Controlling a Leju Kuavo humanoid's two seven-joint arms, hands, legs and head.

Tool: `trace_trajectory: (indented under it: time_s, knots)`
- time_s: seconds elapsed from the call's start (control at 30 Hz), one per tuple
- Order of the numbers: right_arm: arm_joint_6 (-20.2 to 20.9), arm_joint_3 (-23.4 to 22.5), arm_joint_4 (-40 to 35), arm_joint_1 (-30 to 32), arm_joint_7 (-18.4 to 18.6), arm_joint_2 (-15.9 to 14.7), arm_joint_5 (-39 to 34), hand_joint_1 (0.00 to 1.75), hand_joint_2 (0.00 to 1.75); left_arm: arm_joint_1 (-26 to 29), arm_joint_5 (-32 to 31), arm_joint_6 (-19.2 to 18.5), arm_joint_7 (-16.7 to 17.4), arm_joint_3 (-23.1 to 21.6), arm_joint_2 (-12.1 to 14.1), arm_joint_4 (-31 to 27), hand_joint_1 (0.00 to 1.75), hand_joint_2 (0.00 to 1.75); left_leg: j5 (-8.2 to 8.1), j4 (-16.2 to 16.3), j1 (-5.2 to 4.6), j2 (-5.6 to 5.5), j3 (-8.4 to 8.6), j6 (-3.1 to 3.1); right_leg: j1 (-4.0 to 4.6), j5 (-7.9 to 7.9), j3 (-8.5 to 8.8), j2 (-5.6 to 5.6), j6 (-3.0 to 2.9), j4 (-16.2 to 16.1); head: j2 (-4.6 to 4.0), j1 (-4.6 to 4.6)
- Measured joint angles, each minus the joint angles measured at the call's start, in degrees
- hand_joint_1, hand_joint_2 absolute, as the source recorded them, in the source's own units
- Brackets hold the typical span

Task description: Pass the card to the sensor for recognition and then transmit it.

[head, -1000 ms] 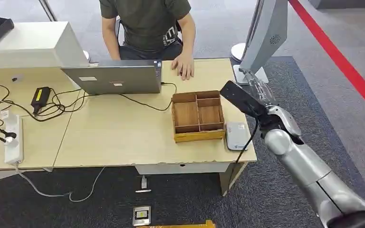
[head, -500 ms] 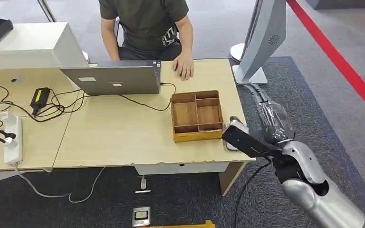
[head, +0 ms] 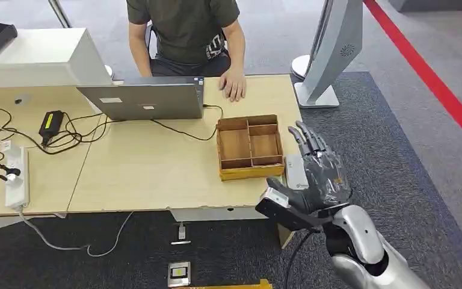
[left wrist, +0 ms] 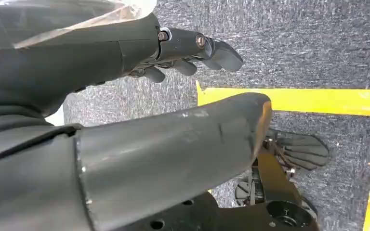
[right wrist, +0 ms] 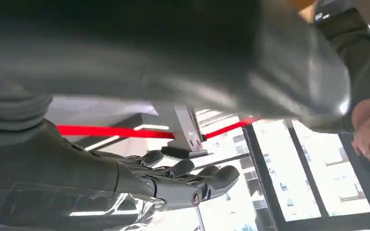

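My right hand [head: 316, 173] is raised at the table's front right corner, fingers spread and pointing away from me, with nothing in it. Just behind it lies the white-grey card sensor [head: 293, 170] on the table, partly hidden by the hand, beside a wooden compartment box [head: 249, 147]. In the right wrist view the same hand [right wrist: 175, 185] has its fingers loosely apart and empty. My left hand [left wrist: 183, 45] hangs over dark carpet, fingers apart, holding nothing.
A person [head: 186, 30] sits at the far side, one hand [head: 234, 84] resting on the table [head: 144, 174] behind a grey laptop [head: 144, 99]. Cables, a charger and a power strip [head: 18, 177] lie at the left. A grey stand [head: 331, 54] rises at the right.
My right arm has moved from beside the table's right edge toward me to the front corner. The hand has turned so its fingers point away from me.
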Motion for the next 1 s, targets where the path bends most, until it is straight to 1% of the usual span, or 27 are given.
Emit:
trace_trajectory:
  time_s: [0.13,0.17,0.3,0.47,0.7,1.0]
  knots:
    - [1.7,1.2,4.1,-1.2,-2.7,3.2,-1.2,0.0,1.75,-0.2,-0.1,0.0,0.1,0.6,-0.1,0.0,0.0,0.0,0.01,0.0,0.01,0.0,-0.01,-0.01,0.01,0.0,-0.01,-0.01,-0.01,0.0,0.0,-0.02]
    - [2.3,1.6,5.0,-1.6,-2.8,4.0,-0.5,0.0,1.75,-0.2,-0.2,0.0,0.2,0.7,-0.1,0.0,0.0,0.0,0.01,0.0,0.01,0.0,-0.01,-0.01,0.01,0.0,-0.01,-0.01,-0.01,0.0,0.0,-0.02]
    - [4.2,2.7,9.3,-4.1,-1.7,6.8,3.8,0.0,1.75,-0.2,-0.6,0.0,0.3,0.8,-0.1,0.0,0.0,0.0,0.01,0.0,0.03,0.01,-0.01,-0.02,0.03,0.0,-0.01,-0.01,-0.01,0.0,0.0,0.02]
    - [6.3,4.2,15.8,-7.7,-0.6,9.6,9.5,0.0,1.75,-0.3,-1.4,-0.3,0.3,0.8,-0.1,0.0,0.0,0.0,0.02,0.0,0.03,0.0,-0.01,-0.01,0.03,0.01,-0.01,-0.01,-0.03,0.0,0.0,0.0]
    - [6.6,5.6,20.0,-9.4,0.3,11.2,12.6,0.0,1.75,-0.3,-2.7,-0.6,0.3,0.8,-0.1,0.0,0.0,0.0,0.02,0.0,0.04,0.01,-0.04,-0.02,0.03,0.01,-0.04,-0.01,-0.03,0.0,0.0,0.0]
    - [7.4,5.5,27.8,-12.6,1.3,13.0,14.2,0.0,1.75,-0.2,-2.8,-1.3,0.2,0.8,-0.1,0.0,0.0,0.0,0.02,0.0,0.04,0.01,-0.03,-0.02,0.04,0.02,-0.04,-0.01,-0.04,0.0,0.0,0.0]
